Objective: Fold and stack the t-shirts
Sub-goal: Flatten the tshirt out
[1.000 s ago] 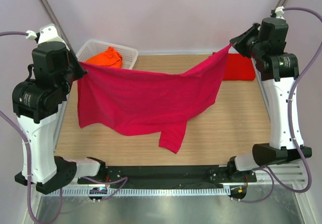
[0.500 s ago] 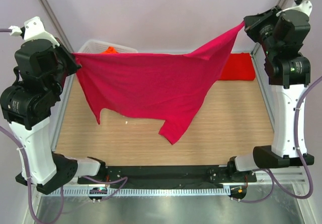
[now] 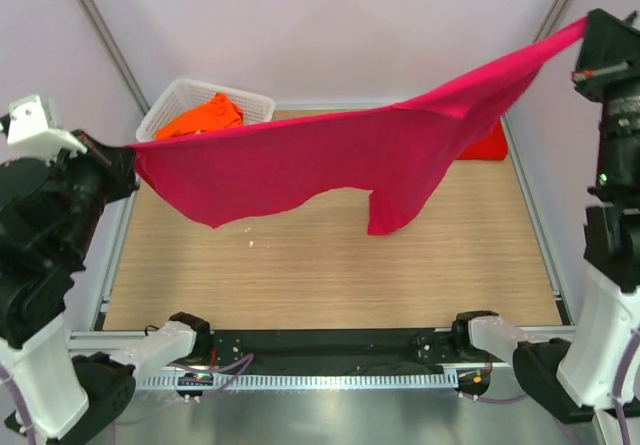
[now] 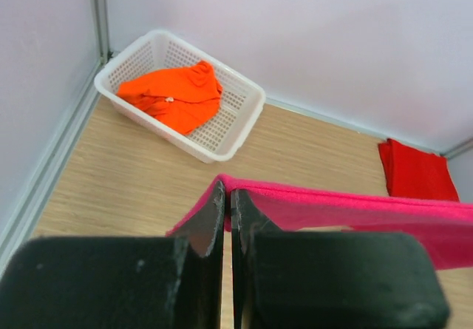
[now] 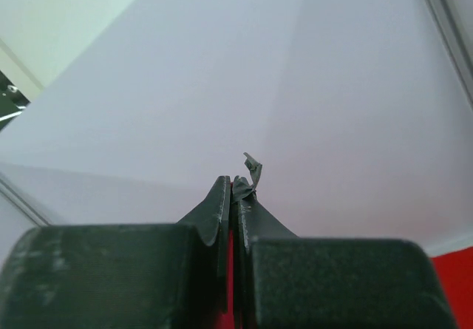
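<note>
pale lilac walls close in a light wood table (image 3: 300, 275), with the arm bases along its near edge. at the far left corner sits a white lattice basket (image 3: 165, 100) holding the bright orange t-shirt (image 3: 203, 117) in a crumpled heap. near it, the left gripper (image 4: 228, 196) has its fingers pressed almost together, pinching one corner of the magenta-pink t-shirt (image 3: 330, 160). that shirt is up off the table, stretched in the air from the left gripper, low on the left, to the right gripper, high at the far right. its upper edge runs as a rising line. its loose lower edge droops, with one flap hanging lowest a little right of centre. behind the raised cloth at the far right, the red t-shirt (image 3: 491, 143) lies on the table, partly hidden. the right gripper (image 5: 230, 188) is clamped on the pink shirt's other corner; its wrist view shows the fingers together with a sliver of cloth between them, against bare wall.
</note>
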